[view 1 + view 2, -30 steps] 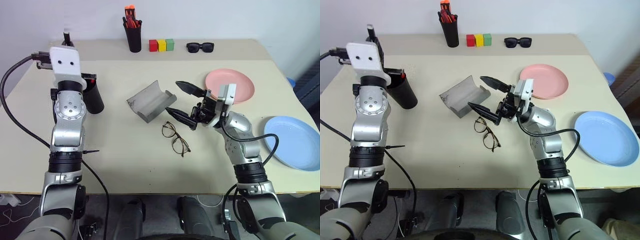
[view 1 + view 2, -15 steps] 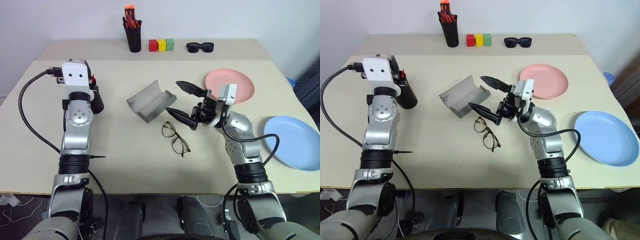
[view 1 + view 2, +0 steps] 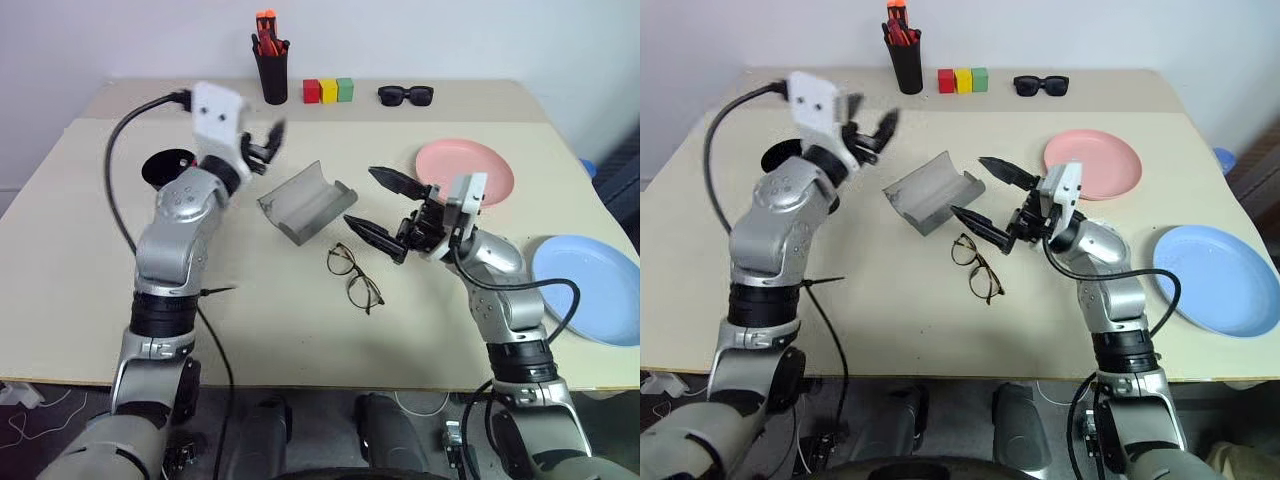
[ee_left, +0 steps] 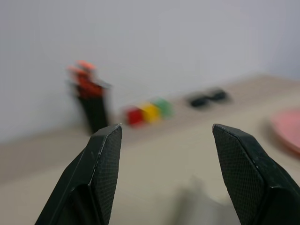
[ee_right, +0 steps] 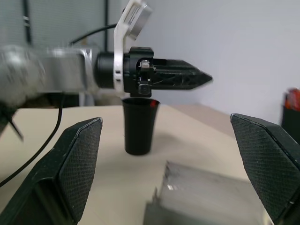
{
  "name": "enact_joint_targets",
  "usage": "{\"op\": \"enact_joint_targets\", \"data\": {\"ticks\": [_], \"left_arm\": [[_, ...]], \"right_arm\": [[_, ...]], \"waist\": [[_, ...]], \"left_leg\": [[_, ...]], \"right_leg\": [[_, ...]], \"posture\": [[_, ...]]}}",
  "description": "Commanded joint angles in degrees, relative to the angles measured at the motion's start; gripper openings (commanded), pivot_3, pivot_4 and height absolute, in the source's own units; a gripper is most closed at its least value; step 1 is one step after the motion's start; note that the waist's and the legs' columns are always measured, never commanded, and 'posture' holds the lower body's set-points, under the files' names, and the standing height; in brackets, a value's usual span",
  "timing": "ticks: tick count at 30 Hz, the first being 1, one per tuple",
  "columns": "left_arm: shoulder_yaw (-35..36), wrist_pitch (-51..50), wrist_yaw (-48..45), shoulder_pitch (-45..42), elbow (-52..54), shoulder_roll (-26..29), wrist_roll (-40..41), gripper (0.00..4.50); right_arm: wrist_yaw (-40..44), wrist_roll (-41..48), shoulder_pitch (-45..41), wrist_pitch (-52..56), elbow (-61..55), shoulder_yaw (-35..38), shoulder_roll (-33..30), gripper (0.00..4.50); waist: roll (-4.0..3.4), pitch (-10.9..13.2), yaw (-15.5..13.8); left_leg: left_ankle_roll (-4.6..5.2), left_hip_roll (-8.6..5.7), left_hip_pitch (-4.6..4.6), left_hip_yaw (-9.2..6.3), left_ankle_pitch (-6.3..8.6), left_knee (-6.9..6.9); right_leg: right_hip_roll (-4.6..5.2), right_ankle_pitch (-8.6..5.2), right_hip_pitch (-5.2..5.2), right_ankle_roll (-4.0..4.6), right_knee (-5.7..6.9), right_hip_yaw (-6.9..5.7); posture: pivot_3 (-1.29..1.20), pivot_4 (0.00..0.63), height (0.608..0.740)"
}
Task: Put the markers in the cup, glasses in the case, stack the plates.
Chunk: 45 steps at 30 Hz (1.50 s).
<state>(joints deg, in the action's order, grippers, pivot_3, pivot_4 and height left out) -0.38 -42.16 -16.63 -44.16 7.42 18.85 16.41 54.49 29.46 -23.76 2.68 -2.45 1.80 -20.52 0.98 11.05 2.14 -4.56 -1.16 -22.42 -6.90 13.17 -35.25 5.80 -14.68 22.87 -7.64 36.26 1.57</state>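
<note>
Grey rounded case (image 3: 304, 201), thin wire-frame glasses (image 3: 354, 276)

Bright even light, blurred backgrounds

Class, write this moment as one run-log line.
left gripper: open, empty, beside cup | right gripper: open, above glasses | case: open, empty | plates: unstacked

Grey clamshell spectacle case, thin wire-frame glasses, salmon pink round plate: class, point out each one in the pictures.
grey clamshell spectacle case (image 3: 303, 205), left eye view, inner hollow of the open shell.
thin wire-frame glasses (image 3: 342, 261), left eye view, the far lens.
salmon pink round plate (image 3: 495, 163), left eye view, bare right side.
</note>
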Motion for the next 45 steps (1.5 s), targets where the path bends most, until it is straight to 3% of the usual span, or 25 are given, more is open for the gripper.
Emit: {"op": "enact_joint_targets", "data": {"ticks": [1,10,19,22,25,27,30,35,38,45], "left_arm": [[-3.1,-13.7,-1.5,-3.8,0.8,1.4,1.5,3.12],[-7.5,-34.7,-2.0,-8.3,-3.2,-3.1,3.4,3.12],[-10.1,-38.4,-0.6,-10.2,-10.2,-4.3,0.9,3.12],[-10.6,-38.1,-0.4,-10.9,-13.6,-4.9,0.0,2.26],[-11.5,-37.2,-1.0,-11.2,-15.3,-4.8,-0.7,0.75],[-11.8,-36.5,-1.4,-11.2,-16.0,-4.7,-1.0,0.06],[-12.6,-34.4,-2.5,-10.8,-15.7,-3.9,-1.4,0.06],[-21.8,-25.7,-13.7,-9.4,-9.2,4.5,-1.7,0.06],[-25.6,-14.5,-22.9,-8.3,-7.1,12.8,-4.0,0.06],[-28.4,5.4,-42.6,-7.1,-10.4,23.6,-7.0,0.06]], "right_arm": [[-1.2,0.2,0.7,-0.9,-3.2,2.2,-1.1,4.5],[-5.1,-0.7,4.6,-1.1,-7.4,2.9,-1.5,4.5],[-6.6,-0.9,4.7,-0.9,-8.2,3.4,-2.1,4.5],[-6.5,-0.9,5.3,-1.5,-7.7,3.8,-2.2,4.5],[-6.2,-0.9,5.8,-2.1,-7.4,4.0,-2.2,4.5],[-6.1,-0.9,6.1,-2.4,-7.4,4.3,-2.2,4.5],[-6.1,-1.0,6.6,-2.8,-7.3,4.4,-2.3,4.5],[-6.3,-1.0,7.1,-3.2,-7.5,4.4,-2.4,4.5],[-6.1,-1.1,7.3,-3.6,-7.1,4.5,-2.5,4.5],[-4.7,-1.1,9.0,-4.7,-6.1,4.9,-3.1,4.5]], "waist": [[-0.01,0.0,0.5],[-0.02,0.0,0.3],[-0.02,0.0,0.2],[-0.02,0.0,0.2],[-0.02,0.0,0.2],[-0.02,0.0,0.2],[-0.02,0.0,0.3],[-0.03,0.0,0.3],[-0.04,0.0,0.3],[-0.06,0.0,0.0]], "left_leg": [[0.0,0.0,0.0,0.0,0.0,0.0],[0.0,0.02,-0.01,-0.03,0.0,0.01],[-0.01,0.02,0.0,-0.03,0.0,0.02],[-0.01,0.02,0.0,-0.03,0.0,0.01],[-0.01,0.02,-0.01,-0.03,0.0,0.02],[-0.01,0.02,-0.01,-0.03,0.0,0.02],[-0.01,0.02,0.0,-0.03,0.0,0.02],[-0.01,0.02,0.0,-0.03,-0.01,0.06],[-0.02,0.02,-0.02,-0.02,-0.01,0.06],[-0.01,0.02,-0.06,-0.01,-0.01,0.05]], "right_leg": [[-0.01,0.0,0.0,0.0,0.01,0.0],[-0.04,-0.01,0.02,-0.01,0.01,0.0],[-0.04,-0.01,0.02,-0.02,-0.01,0.01],[-0.04,-0.01,0.02,-0.01,-0.01,0.01],[-0.04,-0.01,0.03,-0.02,-0.01,0.0],[-0.04,-0.02,0.02,-0.02,-0.02,0.01],[-0.05,-0.01,0.03,-0.02,-0.01,0.01],[-0.05,-0.02,0.06,-0.01,0.0,0.01],[-0.04,-0.02,0.06,-0.01,-0.01,0.02],[-0.04,-0.02,0.07,0.01,-0.04,0.02]], "posture": [[0.0,0.15,0.74],[0.0,0.15,0.74],[0.0,0.15,0.74],[0.0,0.15,0.74],[0.0,0.15,0.74],[0.0,0.15,0.74],[0.0,0.15,0.74],[0.0,0.15,0.74],[0.0,0.15,0.74],[0.0,0.15,0.74]]}}
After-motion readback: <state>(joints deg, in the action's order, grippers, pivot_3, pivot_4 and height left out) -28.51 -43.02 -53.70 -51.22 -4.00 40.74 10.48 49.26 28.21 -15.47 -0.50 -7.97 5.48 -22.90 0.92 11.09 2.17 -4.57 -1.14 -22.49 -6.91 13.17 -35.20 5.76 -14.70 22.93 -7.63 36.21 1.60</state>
